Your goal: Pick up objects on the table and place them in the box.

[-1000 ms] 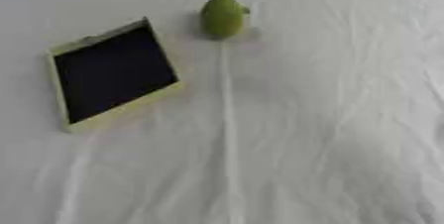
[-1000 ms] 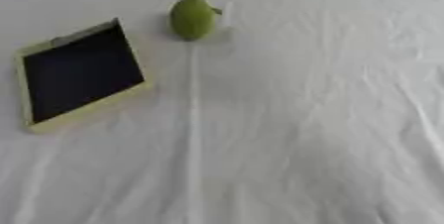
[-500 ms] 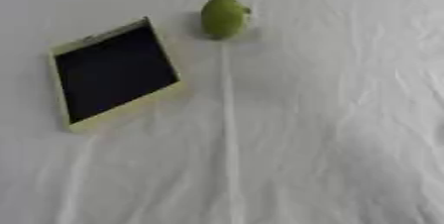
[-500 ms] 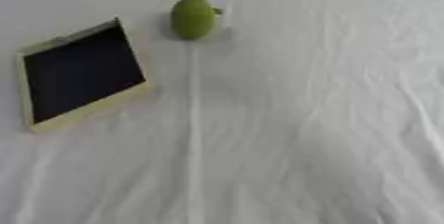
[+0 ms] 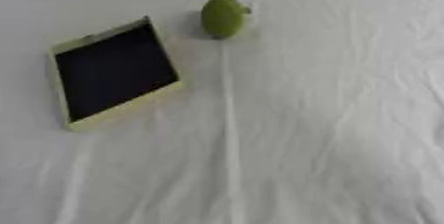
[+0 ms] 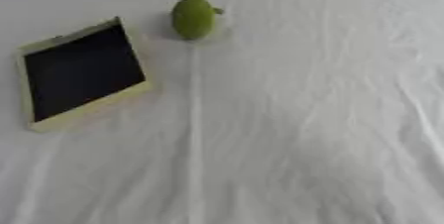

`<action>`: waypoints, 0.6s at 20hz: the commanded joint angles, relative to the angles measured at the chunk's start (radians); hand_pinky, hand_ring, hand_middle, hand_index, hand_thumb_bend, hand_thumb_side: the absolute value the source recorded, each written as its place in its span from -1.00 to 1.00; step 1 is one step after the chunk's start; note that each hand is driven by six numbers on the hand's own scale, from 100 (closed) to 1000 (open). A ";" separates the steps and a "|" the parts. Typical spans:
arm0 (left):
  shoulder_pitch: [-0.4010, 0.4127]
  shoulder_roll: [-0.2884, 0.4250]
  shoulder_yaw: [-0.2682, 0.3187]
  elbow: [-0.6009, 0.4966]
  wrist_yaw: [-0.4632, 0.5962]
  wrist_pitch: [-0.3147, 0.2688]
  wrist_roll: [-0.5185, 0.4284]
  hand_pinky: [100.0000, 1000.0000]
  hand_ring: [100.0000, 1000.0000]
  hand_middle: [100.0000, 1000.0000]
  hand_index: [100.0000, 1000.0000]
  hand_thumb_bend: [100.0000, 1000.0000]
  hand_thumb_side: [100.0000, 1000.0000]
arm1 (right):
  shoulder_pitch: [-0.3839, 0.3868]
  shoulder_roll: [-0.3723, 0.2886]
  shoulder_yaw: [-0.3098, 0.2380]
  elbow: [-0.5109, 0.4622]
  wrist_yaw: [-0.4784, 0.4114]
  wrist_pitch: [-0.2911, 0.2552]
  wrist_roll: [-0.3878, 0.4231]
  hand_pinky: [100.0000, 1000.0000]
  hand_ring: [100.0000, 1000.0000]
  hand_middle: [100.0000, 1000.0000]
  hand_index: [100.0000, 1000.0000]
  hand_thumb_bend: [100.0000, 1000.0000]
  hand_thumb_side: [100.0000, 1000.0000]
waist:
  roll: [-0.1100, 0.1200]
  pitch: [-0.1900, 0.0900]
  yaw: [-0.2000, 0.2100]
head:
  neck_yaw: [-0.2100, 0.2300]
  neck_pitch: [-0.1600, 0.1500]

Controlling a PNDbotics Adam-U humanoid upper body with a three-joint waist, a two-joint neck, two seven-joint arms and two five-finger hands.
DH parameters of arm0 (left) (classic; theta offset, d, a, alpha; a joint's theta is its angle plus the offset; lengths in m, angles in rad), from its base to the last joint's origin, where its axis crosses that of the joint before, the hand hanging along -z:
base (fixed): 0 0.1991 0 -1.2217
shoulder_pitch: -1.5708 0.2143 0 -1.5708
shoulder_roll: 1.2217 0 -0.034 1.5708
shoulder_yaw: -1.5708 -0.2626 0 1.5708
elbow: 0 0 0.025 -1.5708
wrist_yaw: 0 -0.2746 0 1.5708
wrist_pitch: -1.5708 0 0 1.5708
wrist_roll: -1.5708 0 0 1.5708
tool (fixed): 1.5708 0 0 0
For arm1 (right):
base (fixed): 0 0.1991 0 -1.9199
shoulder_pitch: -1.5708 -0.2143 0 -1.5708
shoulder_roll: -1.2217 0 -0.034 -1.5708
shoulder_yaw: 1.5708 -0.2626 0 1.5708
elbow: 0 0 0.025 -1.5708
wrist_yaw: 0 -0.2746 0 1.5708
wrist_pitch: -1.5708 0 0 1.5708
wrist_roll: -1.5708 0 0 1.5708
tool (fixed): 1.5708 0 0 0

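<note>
Neither hand in view, green fruit (image 5: 222,16) beyond a yellow-rimmed box (image 5: 114,73) — white cloth (image 5: 329,134), no readable writing.

One green pear-like fruit (image 5: 222,16) is seen on the white tablecloth (image 5: 329,119). One shallow yellow box (image 5: 113,73) with a dark inside is counted beside it. Two things in all are laid out.

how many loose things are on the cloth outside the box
1: a green fruit at the far middle, just right of the box's far corner. The box looks dark inside, so anything in it can't be made out.
</note>
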 commanded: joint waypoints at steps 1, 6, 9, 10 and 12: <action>-0.008 0.023 0.001 -0.015 0.004 0.000 -0.005 0.54 0.41 0.17 0.45 -0.70 0.11 | -0.042 -0.066 0.033 -0.016 0.061 0.008 0.104 0.61 0.67 0.68 0.76 -0.94 0.04 | -0.002 -0.025 0.000 | -0.004 0.008; -0.008 0.027 -0.004 -0.015 0.006 -0.001 -0.007 0.54 0.41 0.17 0.46 -0.71 0.11 | -0.078 -0.115 0.097 -0.016 0.146 -0.014 0.269 0.61 0.69 0.70 0.78 -0.86 0.14 | -0.009 -0.028 -0.002 | -0.003 0.006; -0.007 0.030 -0.005 -0.015 0.006 -0.001 -0.008 0.54 0.41 0.17 0.46 -0.71 0.11 | -0.089 -0.136 0.125 -0.016 0.181 -0.033 0.350 0.62 0.70 0.70 0.79 -0.82 0.18 | -0.012 -0.030 -0.004 | -0.003 0.004; -0.007 0.031 -0.005 -0.015 0.006 -0.001 -0.009 0.54 0.41 0.17 0.46 -0.71 0.11 | -0.092 -0.141 0.131 -0.016 0.186 -0.037 0.369 0.62 0.70 0.70 0.79 -0.82 0.18 | -0.012 -0.031 -0.005 | -0.003 0.003; -0.006 0.032 -0.006 -0.015 0.005 -0.001 -0.010 0.54 0.41 0.17 0.45 -0.71 0.11 | -0.094 -0.152 0.143 -0.016 0.192 -0.045 0.400 0.62 0.71 0.71 0.79 -0.79 0.20 | -0.013 -0.032 -0.007 | -0.003 0.002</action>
